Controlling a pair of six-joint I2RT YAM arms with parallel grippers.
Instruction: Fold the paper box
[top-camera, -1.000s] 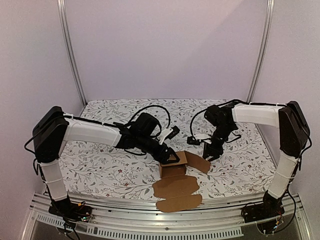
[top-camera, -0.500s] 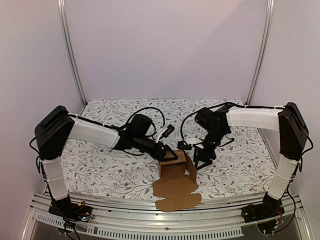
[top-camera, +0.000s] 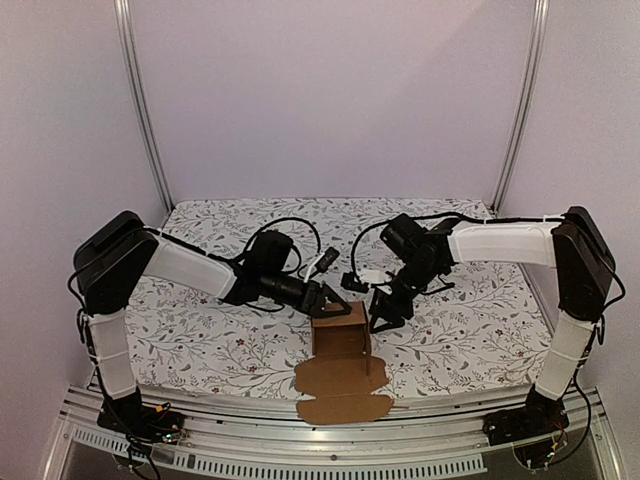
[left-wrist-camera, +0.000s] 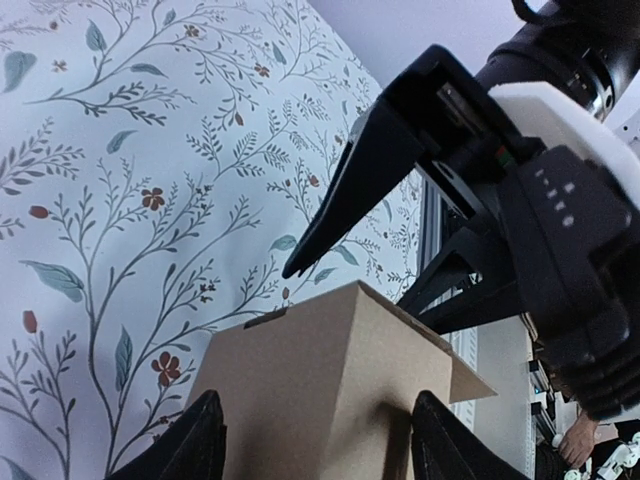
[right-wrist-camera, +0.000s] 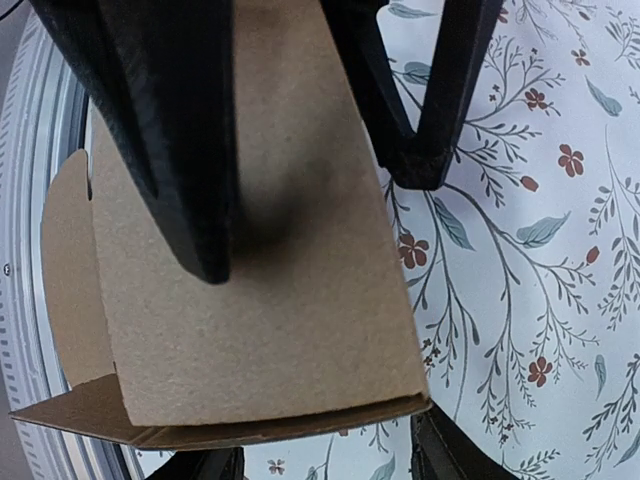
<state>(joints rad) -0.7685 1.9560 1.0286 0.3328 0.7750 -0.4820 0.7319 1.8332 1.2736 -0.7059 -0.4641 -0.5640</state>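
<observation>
— Flowered bench (top-camera: 200, 340), paper box (top-camera: 340, 332) near its front edge, walls up. How will it handle?
— Probably light, stiff, easily dented; pinch wall edges by creases. Right gripper (top-camera: 382, 320) is parted, both fingers against the outside of the right side flap; left gripper (top-camera: 335, 305) straddles the box, grip unclear.

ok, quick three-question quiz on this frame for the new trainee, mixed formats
1. True or false: the paper box lies completely flat.
2. The box's unfolded flaps lie: A) toward the near edge, B) toward the back wall, C) under the left arm.
3. In the top view, which gripper is at the box's right side?

Key: 1 false, part of it stands up as walls. 2 A. 3 the right gripper.
</observation>
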